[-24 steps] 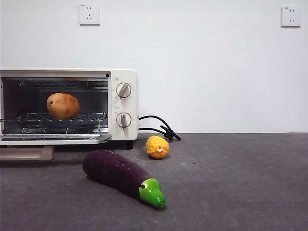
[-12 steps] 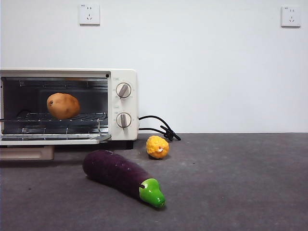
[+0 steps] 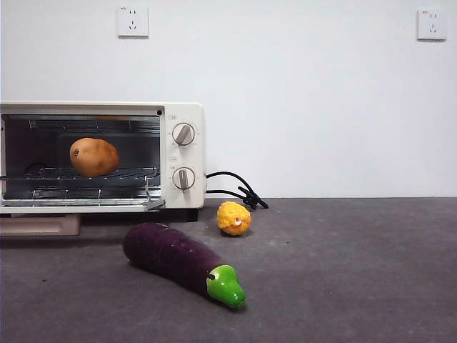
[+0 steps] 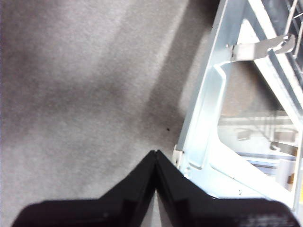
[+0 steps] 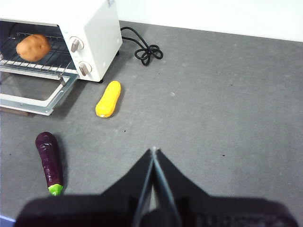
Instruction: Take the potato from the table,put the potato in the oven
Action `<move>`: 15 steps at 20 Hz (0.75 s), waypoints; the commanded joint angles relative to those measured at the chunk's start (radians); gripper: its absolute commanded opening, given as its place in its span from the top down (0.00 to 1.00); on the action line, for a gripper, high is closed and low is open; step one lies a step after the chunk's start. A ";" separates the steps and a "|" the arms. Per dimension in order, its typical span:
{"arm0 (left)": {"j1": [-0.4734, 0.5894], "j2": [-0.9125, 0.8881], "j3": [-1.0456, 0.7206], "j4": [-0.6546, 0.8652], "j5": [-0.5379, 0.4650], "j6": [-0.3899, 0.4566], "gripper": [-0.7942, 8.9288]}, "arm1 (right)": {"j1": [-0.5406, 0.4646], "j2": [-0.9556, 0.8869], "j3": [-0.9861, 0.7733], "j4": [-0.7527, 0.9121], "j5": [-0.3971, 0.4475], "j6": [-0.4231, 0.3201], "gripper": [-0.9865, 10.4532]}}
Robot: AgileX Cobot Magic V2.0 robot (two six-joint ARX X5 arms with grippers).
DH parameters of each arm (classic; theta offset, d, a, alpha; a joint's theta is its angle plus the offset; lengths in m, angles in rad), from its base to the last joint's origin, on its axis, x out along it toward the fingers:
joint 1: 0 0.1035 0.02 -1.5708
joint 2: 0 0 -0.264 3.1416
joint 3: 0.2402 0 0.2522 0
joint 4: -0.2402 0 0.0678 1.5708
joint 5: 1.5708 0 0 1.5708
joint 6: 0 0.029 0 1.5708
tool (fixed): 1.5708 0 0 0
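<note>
Potato (image 3: pixel 93 157) sits on the wire rack (image 3: pixel 86 174) inside the oven (image 3: pixel 182 121), near the middle of the cavity, and nothing is touching it. The oven door (image 3: pixel 78 206) hangs folded down flat, its front edge jutting out over the tabletop (image 3: pixel 343 271). In the left wrist view, the left pincer (image 4: pixel 155 153) hovers clenched, tips pressed together, just beside the door's pale metal frame (image 4: pixel 203 118) and above bare grey surface; it holds nothing. The right pincer (image 5: pixel 154 150) is clenched too and empty, hanging high over the tabletop well away from the oven. Out in front of the oven lies a purple eggplant (image 3: pixel 178 261), lying slantwise, green cap pointing toward the camera. A yellow fruit (image 3: pixel 234 218) lies just off the oven's right front corner, clear of the eggplant. A black cord (image 3: pixel 235 189) coils behind it against the wall. Everything to the right of the fruit is open tabletop, running wide to the edge of the front view. Two white wall sockets (image 3: pixel 133 21) sit high on the wall above.
</note>
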 commanded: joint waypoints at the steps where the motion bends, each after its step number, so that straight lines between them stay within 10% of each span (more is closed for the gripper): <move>1: -0.004 0.012 -0.007 0.010 0.068 -0.014 0.93 | 0.000 -0.002 -0.007 0.004 0.002 0.011 0.92; 15: -0.019 0.011 -0.007 0.020 0.165 -0.034 0.93 | 0.000 -0.002 -0.007 -0.035 0.002 0.019 0.92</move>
